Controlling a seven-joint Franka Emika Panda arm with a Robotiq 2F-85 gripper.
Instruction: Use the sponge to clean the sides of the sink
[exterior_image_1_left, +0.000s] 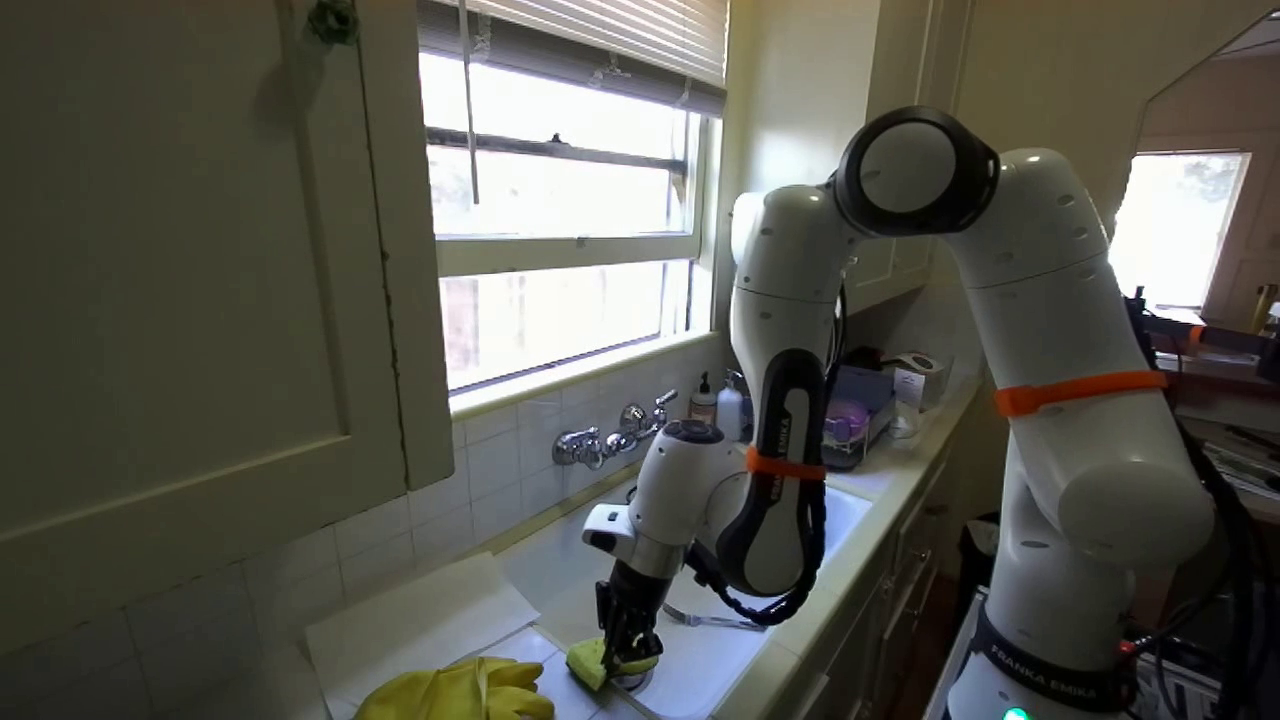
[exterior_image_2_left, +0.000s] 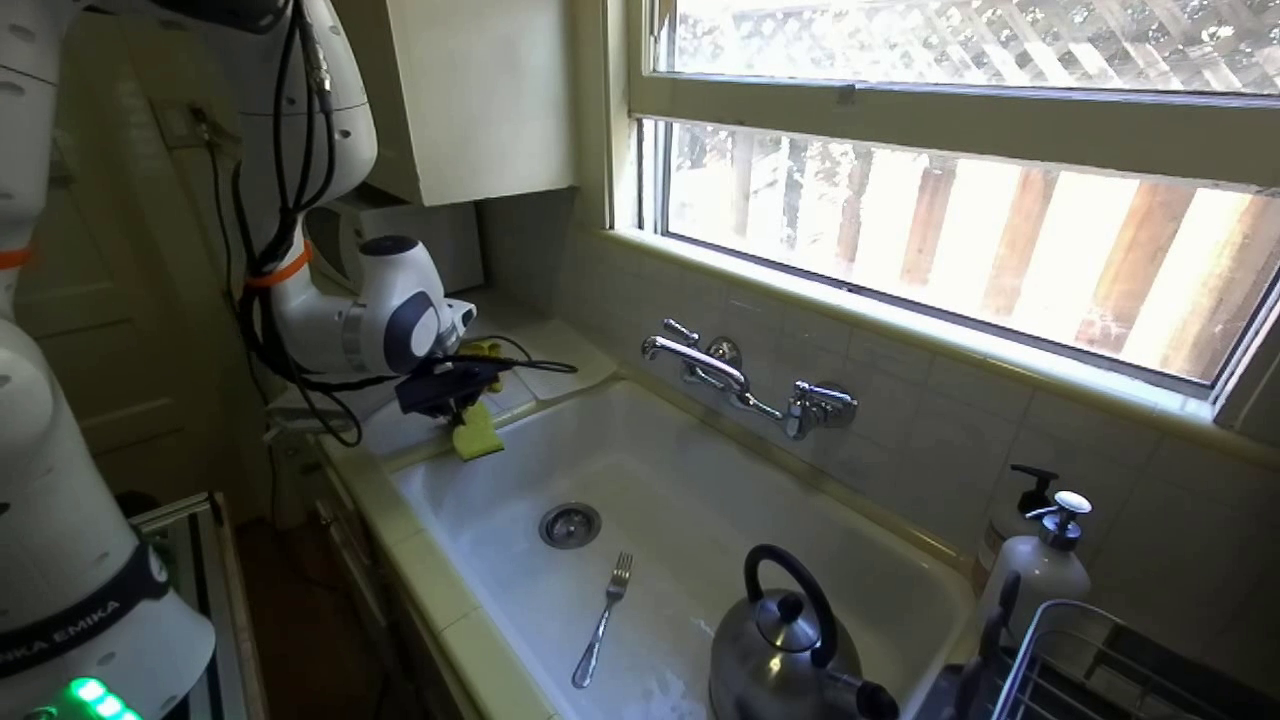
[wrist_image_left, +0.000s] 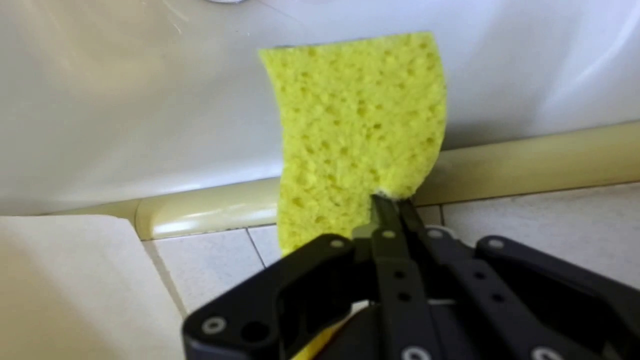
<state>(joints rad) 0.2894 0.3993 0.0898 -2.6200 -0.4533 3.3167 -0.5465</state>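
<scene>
The yellow-green sponge (wrist_image_left: 355, 120) is pinched at one edge in my gripper (wrist_image_left: 392, 199), whose fingers are nearly together in the wrist view. The sponge spreads over the sink's yellow rim and inner wall; whether it touches the wall I cannot tell. In both exterior views the sponge (exterior_image_1_left: 588, 662) (exterior_image_2_left: 477, 435) is at the end of the sink near the drain, below the gripper (exterior_image_1_left: 630, 645) (exterior_image_2_left: 455, 410). The white sink (exterior_image_2_left: 700, 500) shows its basin and far walls in an exterior view. The sponge's underside is hidden.
In the sink lie a fork (exterior_image_2_left: 603, 620) and a steel kettle (exterior_image_2_left: 785, 660), beyond the drain (exterior_image_2_left: 570, 525). A faucet (exterior_image_2_left: 715, 370) juts from the back wall. Yellow gloves (exterior_image_1_left: 455, 692) and paper (exterior_image_1_left: 430, 620) lie on the counter. Soap bottles (exterior_image_2_left: 1045, 565) and a dish rack (exterior_image_2_left: 1070, 660) stand opposite.
</scene>
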